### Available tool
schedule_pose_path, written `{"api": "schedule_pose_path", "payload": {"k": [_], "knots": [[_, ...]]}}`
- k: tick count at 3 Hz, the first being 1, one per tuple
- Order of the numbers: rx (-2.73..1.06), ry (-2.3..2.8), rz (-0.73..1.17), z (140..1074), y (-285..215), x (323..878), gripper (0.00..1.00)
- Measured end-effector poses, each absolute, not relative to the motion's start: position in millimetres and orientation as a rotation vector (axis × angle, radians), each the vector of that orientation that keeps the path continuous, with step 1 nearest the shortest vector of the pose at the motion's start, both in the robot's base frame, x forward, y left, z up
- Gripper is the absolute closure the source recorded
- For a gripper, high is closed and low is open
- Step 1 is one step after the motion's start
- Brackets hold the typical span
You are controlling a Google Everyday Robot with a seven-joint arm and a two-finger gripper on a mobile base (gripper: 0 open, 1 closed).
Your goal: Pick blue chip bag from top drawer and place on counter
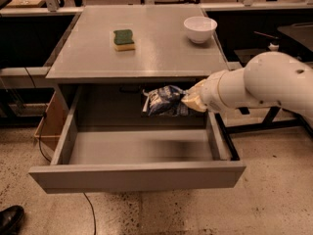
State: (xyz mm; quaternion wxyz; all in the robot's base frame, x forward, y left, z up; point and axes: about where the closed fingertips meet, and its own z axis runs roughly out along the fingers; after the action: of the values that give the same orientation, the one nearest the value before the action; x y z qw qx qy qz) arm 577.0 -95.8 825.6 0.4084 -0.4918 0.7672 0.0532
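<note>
The blue chip bag (164, 101) is a crumpled dark blue foil bag with white markings. My gripper (188, 102) is shut on its right end and holds it in the air above the open top drawer (137, 174), just below the counter's front edge. The white arm reaches in from the right. The drawer is pulled far out and its floor shows nothing else. The counter (161, 50) is the flat grey tabletop above.
A green-and-yellow sponge (123, 39) lies on the counter at centre left. A white bowl (200, 29) stands at its back right. A wooden box (49, 124) sits left of the drawer. A black shoe (10, 218) is at the bottom left.
</note>
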Motion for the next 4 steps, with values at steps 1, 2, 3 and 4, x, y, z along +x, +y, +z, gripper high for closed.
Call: {"api": "schedule_pose_path", "payload": {"k": [1,2,3,4], "knots": [[-1.229,1.946,0.065,852,-121,603,1.00],[-1.226,1.930,-0.034,892,-143,635,1.00],[-1.232,1.901,-0.101,927,-154,662,1.00],[-1.244,1.894,-0.097,931,-152,683,1.00]]}}
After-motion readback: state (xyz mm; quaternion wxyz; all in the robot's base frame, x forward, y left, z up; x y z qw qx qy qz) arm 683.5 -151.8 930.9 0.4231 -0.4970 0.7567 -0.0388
